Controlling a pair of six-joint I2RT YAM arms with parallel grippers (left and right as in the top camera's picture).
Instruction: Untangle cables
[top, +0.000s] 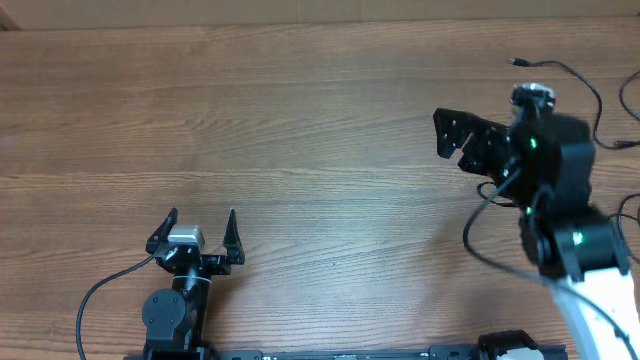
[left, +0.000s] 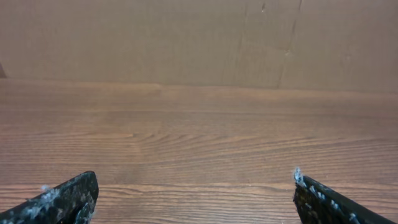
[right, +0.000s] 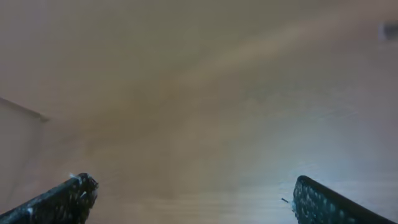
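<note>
The cables show only in the overhead view as separate thin black strands at the far right. One strand (top: 575, 78) has a small plug end near the back edge and curves right. Other strands (top: 628, 100) run along the right edge, partly hidden by the right arm. My right gripper (top: 447, 140) is open and empty, pointing left, to the left of the strands. Its wrist view is blurred and shows open fingers (right: 193, 190) over bare wood. My left gripper (top: 202, 222) is open and empty near the front left, far from the cables; its wrist view (left: 196, 186) shows only wood and the cardboard wall.
The wooden table (top: 300, 130) fills the overhead view. A cardboard wall (left: 186, 37) stands behind its far edge. A thicker black wire (top: 470, 235) loops off the right arm, and another (top: 100, 290) off the left arm. A small dark blur (right: 388, 30) sits at the right wrist view's top right.
</note>
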